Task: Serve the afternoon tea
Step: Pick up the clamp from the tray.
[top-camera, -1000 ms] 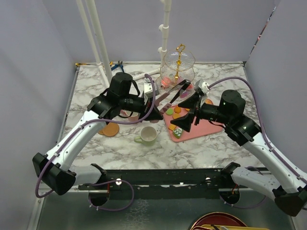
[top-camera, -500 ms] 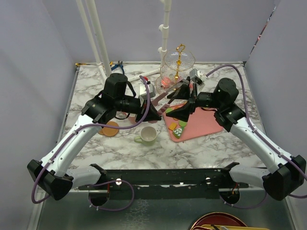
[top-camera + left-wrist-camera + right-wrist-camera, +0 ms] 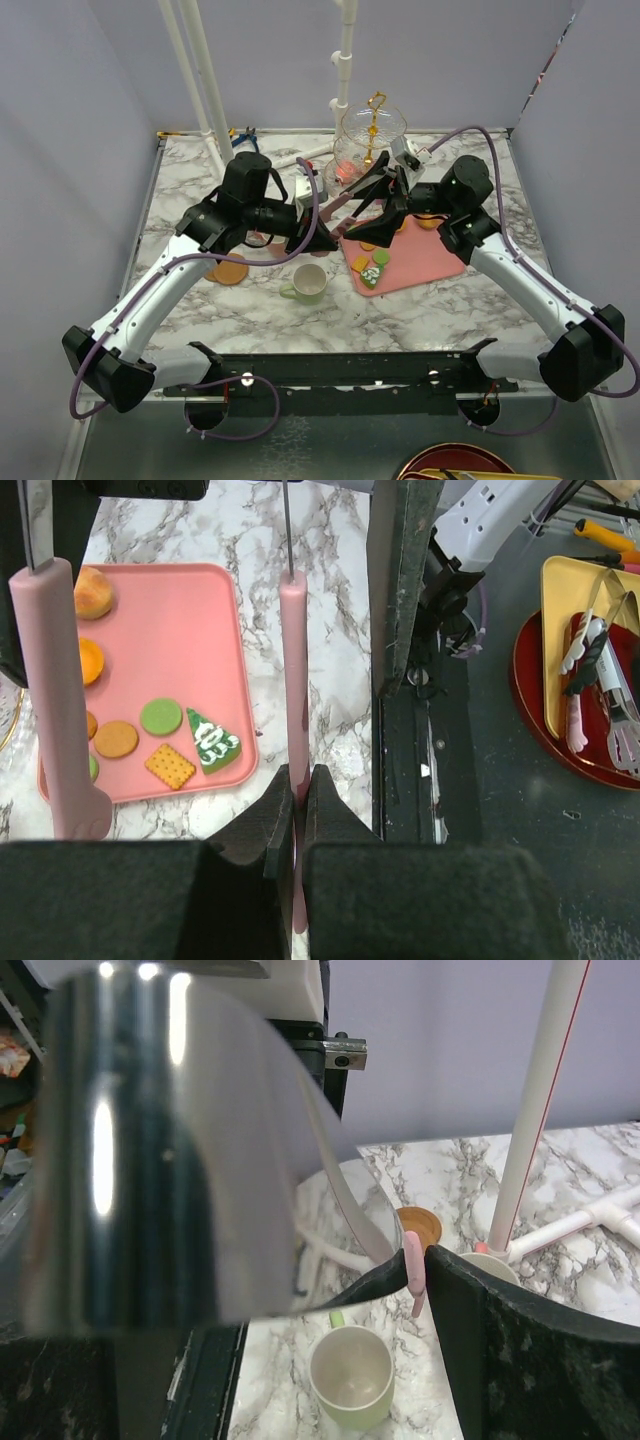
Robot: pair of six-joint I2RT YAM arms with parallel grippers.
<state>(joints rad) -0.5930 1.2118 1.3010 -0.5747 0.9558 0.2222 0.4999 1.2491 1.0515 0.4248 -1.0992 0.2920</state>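
Note:
The clear glass tiered stand (image 3: 371, 135) with a gold stem stands at the back, a red sweet on its lower tier. Small sweets and a green cake wedge (image 3: 213, 742) lie on the pink tray (image 3: 425, 258). The pale-green mug (image 3: 310, 284) stands upright and empty in front, and also shows in the right wrist view (image 3: 352, 1377). One brown coaster (image 3: 231, 270) lies to its left. My left gripper (image 3: 297, 780) is shut on one pink handle of the metal tongs (image 3: 293, 670). My right gripper (image 3: 418, 1260) is open around the tongs' pink end, between tray and stand (image 3: 365, 210). The pink mug is mostly hidden behind my left arm.
A white pipe frame (image 3: 200, 70) rises at the back left and centre. A red plate with utensils and a yellow dish (image 3: 585, 670) sits below the table's near edge. Purple cables loop from both arms. The tray's near corner lies close to the green mug.
My right arm has swung back and left, from over the tray to between tray and stand. My left gripper has shifted only slightly and keeps hold of the tongs.

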